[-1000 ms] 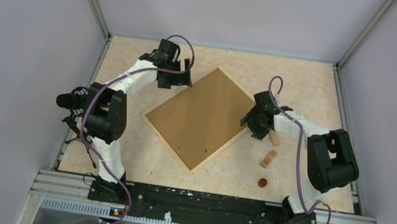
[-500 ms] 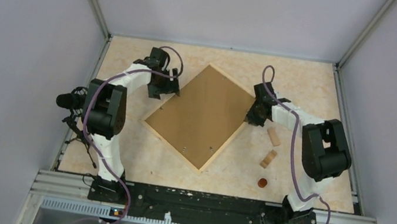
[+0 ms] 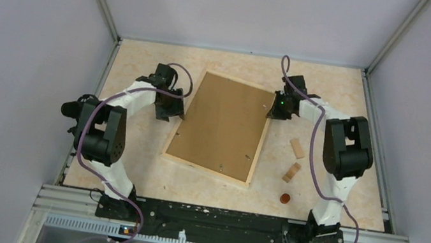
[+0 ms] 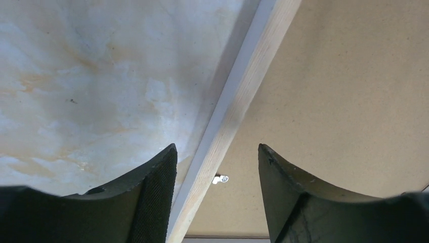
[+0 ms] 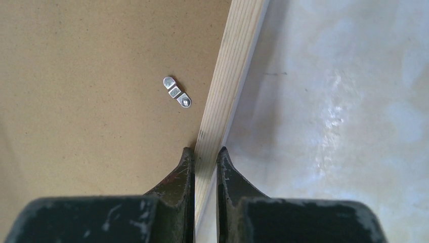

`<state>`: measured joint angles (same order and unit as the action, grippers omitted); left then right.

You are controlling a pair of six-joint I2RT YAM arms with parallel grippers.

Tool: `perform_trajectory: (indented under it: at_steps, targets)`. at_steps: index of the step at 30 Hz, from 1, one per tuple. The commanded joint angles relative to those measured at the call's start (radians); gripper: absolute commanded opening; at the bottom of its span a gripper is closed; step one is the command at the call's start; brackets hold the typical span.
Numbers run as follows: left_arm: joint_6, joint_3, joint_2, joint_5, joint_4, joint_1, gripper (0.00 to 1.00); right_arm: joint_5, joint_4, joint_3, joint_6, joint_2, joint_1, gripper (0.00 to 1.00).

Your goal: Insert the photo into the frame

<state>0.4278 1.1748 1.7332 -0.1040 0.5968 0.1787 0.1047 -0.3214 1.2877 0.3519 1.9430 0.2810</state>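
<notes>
The frame [image 3: 206, 169], thin pale wood, lies flat mid-table. The photo's plain brown board back [image 3: 219, 125] fills it; the printed side is hidden. My left gripper [image 3: 171, 110] is open at the frame's left side. In the left wrist view the left gripper [image 4: 217, 148] has its jaws wide apart on either side of the slat [image 4: 248, 86], beside the board [image 4: 344, 91]. My right gripper [image 3: 277, 108] is at the frame's far right corner. In the right wrist view the right gripper [image 5: 205, 150] is shut on the slat [image 5: 235, 71], next to the board [image 5: 91, 76].
Two small wooden blocks [image 3: 297, 148] [image 3: 291, 171] and a small brown disc [image 3: 284, 197] lie right of the frame. Small metal clips sit on the board [image 5: 177, 92] [image 4: 220, 178]. Grey walls enclose the table on the left, right and far sides.
The frame with the board has turned counter-clockwise from a diamond to nearly square with the table. My left gripper moved nearer, my right gripper farther away.
</notes>
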Motion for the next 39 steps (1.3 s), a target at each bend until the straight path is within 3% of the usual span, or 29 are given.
perform_trajectory:
  at_steps: [1, 5, 10, 25, 33, 39]
  targets:
    - [-0.049, -0.017, -0.008, 0.013, -0.042, 0.000, 0.62, 0.062, -0.018, 0.048, -0.138, 0.064, 0.009, 0.14]
    - [-0.037, -0.003, 0.046, -0.005, -0.043, 0.000, 0.50, 0.014, -0.057, 0.081, -0.096, 0.042, 0.009, 0.43]
    - [-0.016, -0.006, 0.082, -0.013, -0.026, 0.001, 0.38, -0.046, -0.049, 0.087, -0.062, 0.041, 0.010, 0.55]
    - [-0.009, -0.019, 0.105, 0.010, -0.014, -0.001, 0.16, -0.165, -0.093, 0.247, 0.005, 0.150, 0.065, 0.62]
    - [-0.011, -0.025, 0.093, 0.017, -0.017, 0.000, 0.09, -0.251, -0.149, 0.309, 0.045, 0.191, 0.091, 0.54]
    - [-0.009, -0.024, 0.094, 0.008, -0.015, 0.000, 0.07, -0.268, -0.166, 0.331, 0.070, 0.220, 0.091, 0.54]
